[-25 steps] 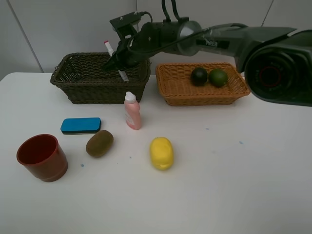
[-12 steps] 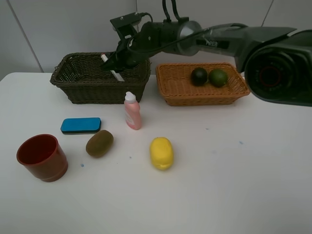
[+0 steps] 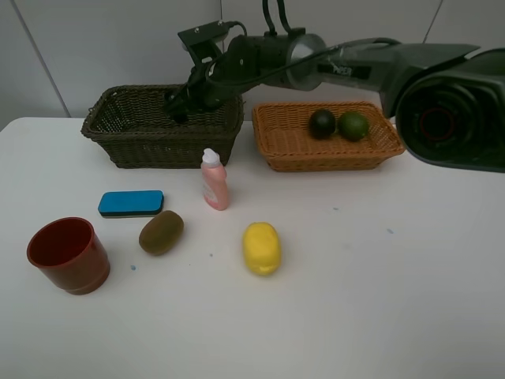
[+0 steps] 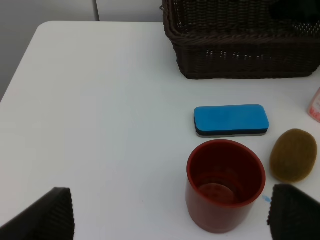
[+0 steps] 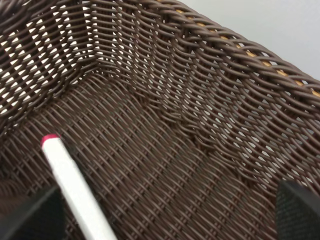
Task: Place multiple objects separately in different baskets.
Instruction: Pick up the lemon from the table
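Pen [image 5: 75, 192] lies loose on dark basket [image 3: 118, 126] floor, upper left of overhead frame. Right gripper [image 3: 180, 105] spread wide above it, holding nothing, so drop looks done. Left gripper [image 4: 172, 212] wide, empty, near red cup [image 4: 225, 185].

rt half of bench [image 3: 410, 300] open, wide room to pass. near-left crowded: cup [image 3: 68, 254], eraser [image 3: 131, 203], kiwi [image 3: 162, 232], bottle [image 3: 214, 181], lemon [image 3: 261, 247] close together. rt arm [image 3: 316, 63] hangs over dark basket [image 3: 126, 134], far left.
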Controlling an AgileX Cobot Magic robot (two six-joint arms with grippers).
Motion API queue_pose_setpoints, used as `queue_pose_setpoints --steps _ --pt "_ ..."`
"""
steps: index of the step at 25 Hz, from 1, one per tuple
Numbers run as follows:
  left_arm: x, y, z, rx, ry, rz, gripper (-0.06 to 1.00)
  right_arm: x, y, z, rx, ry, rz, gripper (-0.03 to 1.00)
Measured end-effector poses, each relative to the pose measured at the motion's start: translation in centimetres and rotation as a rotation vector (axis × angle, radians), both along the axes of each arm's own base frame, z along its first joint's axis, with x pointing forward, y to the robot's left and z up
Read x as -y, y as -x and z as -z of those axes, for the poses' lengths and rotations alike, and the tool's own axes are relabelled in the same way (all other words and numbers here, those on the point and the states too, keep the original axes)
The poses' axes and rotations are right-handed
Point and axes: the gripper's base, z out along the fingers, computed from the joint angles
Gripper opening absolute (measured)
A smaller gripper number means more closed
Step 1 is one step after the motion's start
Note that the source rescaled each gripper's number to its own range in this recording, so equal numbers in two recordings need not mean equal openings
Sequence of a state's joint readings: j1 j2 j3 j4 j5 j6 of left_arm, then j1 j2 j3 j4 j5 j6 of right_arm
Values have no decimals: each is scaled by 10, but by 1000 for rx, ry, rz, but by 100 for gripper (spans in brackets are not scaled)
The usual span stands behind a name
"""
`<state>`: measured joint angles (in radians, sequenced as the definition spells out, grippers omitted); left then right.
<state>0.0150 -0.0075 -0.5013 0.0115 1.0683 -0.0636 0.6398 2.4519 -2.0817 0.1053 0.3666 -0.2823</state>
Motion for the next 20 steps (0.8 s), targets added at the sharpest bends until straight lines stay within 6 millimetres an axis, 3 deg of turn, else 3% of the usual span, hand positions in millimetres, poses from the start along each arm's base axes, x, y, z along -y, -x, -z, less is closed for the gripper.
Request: queue_pose_setpoints --steps 10,20 --pt "0 0 0 0 0 0 100 1 3 -1 -35 22 -4 91" --pt "0 0 0 0 0 0 100 14 20 -68 -52 47 -21 91"
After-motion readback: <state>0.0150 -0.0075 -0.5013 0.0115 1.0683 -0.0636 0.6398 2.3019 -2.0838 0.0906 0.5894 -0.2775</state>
